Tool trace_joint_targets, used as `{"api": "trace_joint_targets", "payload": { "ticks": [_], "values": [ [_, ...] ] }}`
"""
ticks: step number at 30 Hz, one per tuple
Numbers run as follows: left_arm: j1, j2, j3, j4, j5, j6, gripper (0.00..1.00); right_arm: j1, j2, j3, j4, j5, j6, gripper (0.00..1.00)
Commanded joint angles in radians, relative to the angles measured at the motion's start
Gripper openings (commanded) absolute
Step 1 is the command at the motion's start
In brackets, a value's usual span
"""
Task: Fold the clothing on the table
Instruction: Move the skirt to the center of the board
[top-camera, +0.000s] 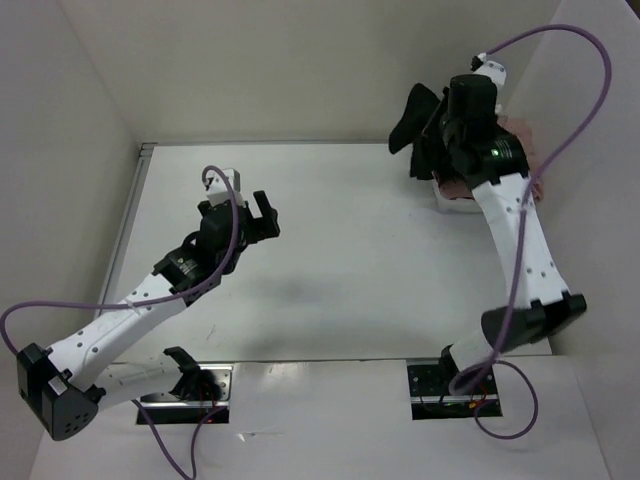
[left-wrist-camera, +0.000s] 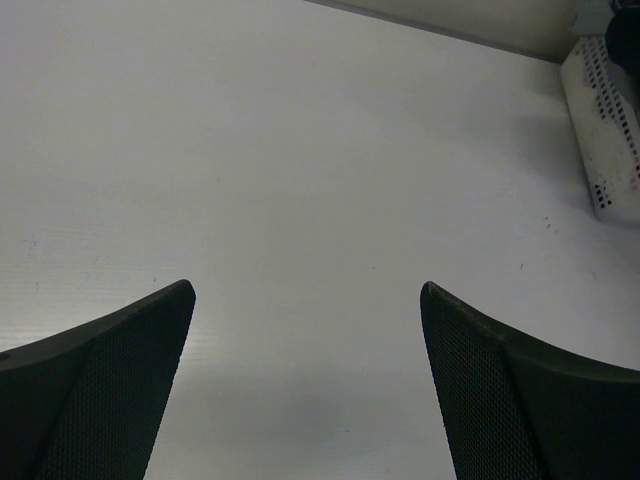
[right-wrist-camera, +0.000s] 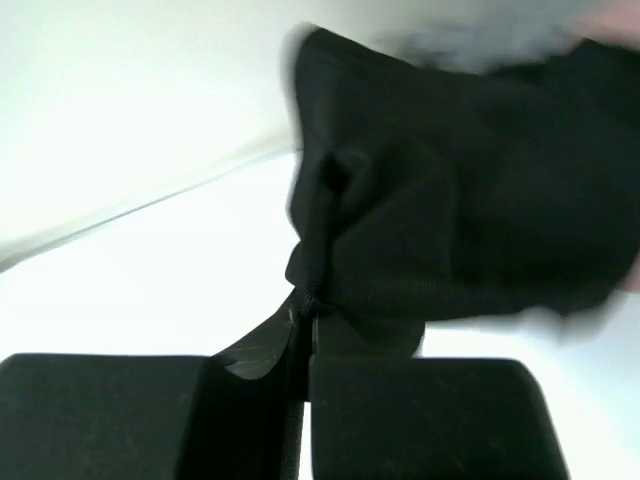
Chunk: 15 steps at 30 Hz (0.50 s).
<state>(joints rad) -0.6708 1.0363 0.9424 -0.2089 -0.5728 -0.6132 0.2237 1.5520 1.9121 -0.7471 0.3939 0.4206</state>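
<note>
**Black fabric, pinched in a bunch at the far right corner**

Black and soft, the clothing (right-wrist-camera: 460, 200) hangs crumpled from the jaws of the right arm (top-camera: 510, 230), which are closed tight on a small gather of its edge. It is raised above the far right corner of the bench (top-camera: 340, 260), over a white perforated basket (left-wrist-camera: 603, 130) where a pink garment (top-camera: 520, 128) shows. In the right wrist view the cloth is blurred, but we can make out a thicker stitched band right at the pinch.

We judge it light and limp. It will sag, swing and fold on itself under any pull, and it will not keep a shape until it lies flat. The weave looks matte rather than slick, so a firm pinch should not slip. A bunched hold like this one gives us little control of the outline, though. The better places to take it are the stitched band or a corner, two points well apart, so the fabric spreads as it meets the bench.

The jaws of the left arm (top-camera: 150, 290) stand wide apart and hold nothing. They hover over bare bench nearer the left edge, well apart from the garment.
</note>
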Motion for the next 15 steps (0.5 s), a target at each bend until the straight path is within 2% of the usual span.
{"api": "trace_joint_targets", "payload": {
  "ticks": [1, 2, 4, 7, 8, 9, 11, 12, 13, 15],
  "values": [
    [-0.003, 0.022, 0.004, 0.017, -0.024, -0.022, 1.0, 0.058, -0.188, -0.008, 0.028, -0.215, -0.039, 0.0],
    [-0.003, 0.034, 0.004, 0.008, -0.024, -0.031, 1.0, 0.074, -0.276, -0.057, 0.038, -0.304, -0.039, 0.0],
    [-0.003, 0.045, 0.013, -0.001, -0.033, -0.031, 1.0, 0.074, -0.37, -0.125, 0.06, -0.378, -0.039, 0.0],
    [-0.003, 0.063, 0.022, -0.001, -0.033, -0.031, 1.0, 0.074, -0.509, -0.24, 0.051, -0.4, -0.019, 0.01],
    [-0.003, 0.064, 0.022, -0.001, -0.033, -0.031, 1.0, 0.074, -0.523, -0.275, 0.011, -0.4, -0.019, 0.4],
    [-0.003, 0.064, 0.032, -0.01, -0.033, -0.031, 1.0, 0.074, -0.533, -0.294, -0.01, -0.383, -0.019, 0.65],
    [-0.003, 0.082, 0.041, -0.011, -0.033, -0.031, 1.0, 0.074, -0.533, -0.372, -0.053, -0.345, -0.019, 0.73],
    [-0.003, 0.082, 0.041, -0.02, -0.033, -0.031, 1.0, 0.074, -0.514, -0.401, -0.054, -0.333, -0.01, 0.86],
    [-0.003, 0.091, 0.041, -0.02, -0.033, -0.031, 1.0, 0.074, -0.503, -0.439, -0.069, -0.32, 0.01, 0.92],
    [-0.003, 0.1, 0.041, -0.02, -0.033, -0.04, 1.0, 0.074, -0.484, -0.475, -0.069, -0.31, 0.029, 0.93]
  ]
}}
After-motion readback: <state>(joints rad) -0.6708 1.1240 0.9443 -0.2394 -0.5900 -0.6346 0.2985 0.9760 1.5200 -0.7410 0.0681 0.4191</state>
